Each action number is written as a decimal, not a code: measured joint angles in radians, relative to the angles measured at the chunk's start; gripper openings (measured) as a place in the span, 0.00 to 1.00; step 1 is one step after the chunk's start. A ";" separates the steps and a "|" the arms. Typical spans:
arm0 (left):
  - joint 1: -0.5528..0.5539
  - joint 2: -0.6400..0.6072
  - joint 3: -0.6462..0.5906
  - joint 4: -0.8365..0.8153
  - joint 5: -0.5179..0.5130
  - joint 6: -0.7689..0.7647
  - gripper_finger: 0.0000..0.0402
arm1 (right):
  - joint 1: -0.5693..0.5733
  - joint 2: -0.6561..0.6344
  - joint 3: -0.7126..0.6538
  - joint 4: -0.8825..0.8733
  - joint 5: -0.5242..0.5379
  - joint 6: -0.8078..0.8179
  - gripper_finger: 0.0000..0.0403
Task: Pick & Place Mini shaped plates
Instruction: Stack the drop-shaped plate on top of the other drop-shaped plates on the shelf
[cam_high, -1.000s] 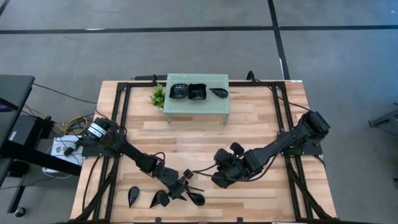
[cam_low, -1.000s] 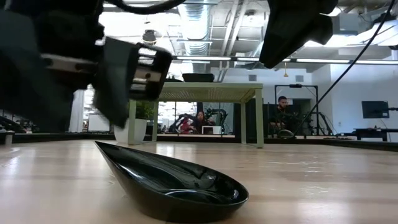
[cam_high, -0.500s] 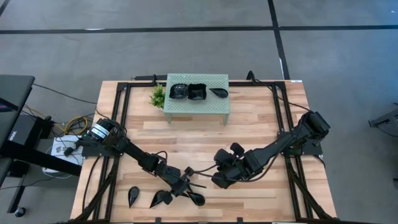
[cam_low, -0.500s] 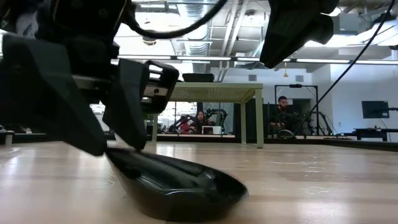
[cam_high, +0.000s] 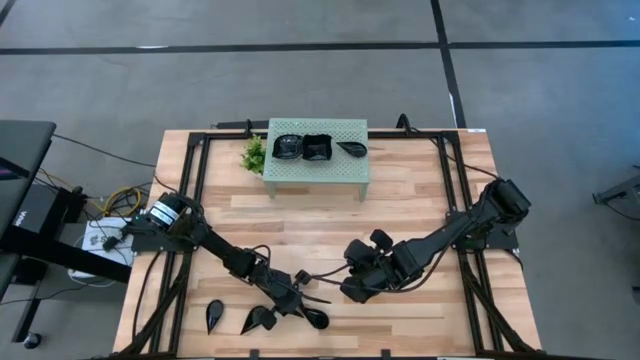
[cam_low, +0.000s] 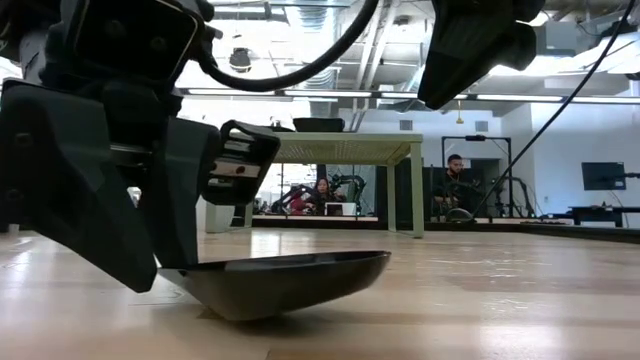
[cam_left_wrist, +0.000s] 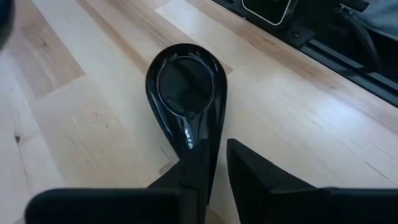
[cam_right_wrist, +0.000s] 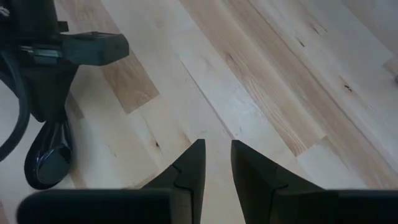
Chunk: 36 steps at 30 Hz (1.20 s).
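Observation:
A glossy black teardrop plate (cam_left_wrist: 186, 81) lies near the table's near edge (cam_high: 316, 320), and my left gripper (cam_left_wrist: 214, 155) is closing on it. In the low view the plate (cam_low: 290, 275) has its rim about level. Two more teardrop plates (cam_high: 214, 315) (cam_high: 257, 320) rest on the table to its left. A round plate (cam_high: 288, 147), a square plate (cam_high: 317, 148) and a small teardrop plate (cam_high: 350, 148) sit on top of the mint-green stand (cam_high: 317, 172). My right gripper (cam_right_wrist: 217, 149) hovers over bare wood to the right (cam_high: 352, 288), open by a narrow gap and holding nothing. My left gripper has the teardrop plate's narrow tail end (cam_left_wrist: 200, 146) between its two fingers (cam_left_wrist: 249, 171), which slant down from above and lie along the plate's length. The plate's underside (cam_low: 250, 310) is on the table, and its round end (cam_low: 380, 260) is raised off the wood.
A small green plant (cam_high: 255, 155) stands beside the stand at the far side. Black frame rails (cam_high: 195, 190) run along both table sides. Bare wood stretches between the stand and the grippers. People sit in the room beyond the table (cam_low: 455, 185).
My left gripper has come down toward the table's near edge onto the teardrop plate's tail. The plate has tipped: its tail, which pointed up, has gone down, and its round end has risen off the table, so the rim is now level.

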 joint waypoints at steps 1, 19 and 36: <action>0.000 0.000 0.000 0.000 0.000 0.000 0.15 | 0.000 0.000 0.000 0.000 0.000 0.000 0.18; 0.004 -0.057 0.000 -0.012 -0.036 0.002 0.01 | 0.017 -0.030 0.009 -0.026 0.014 -0.050 0.18; 0.165 -0.372 0.056 -0.408 -0.163 0.288 0.01 | 0.157 -0.243 -0.141 0.231 0.264 -0.197 0.18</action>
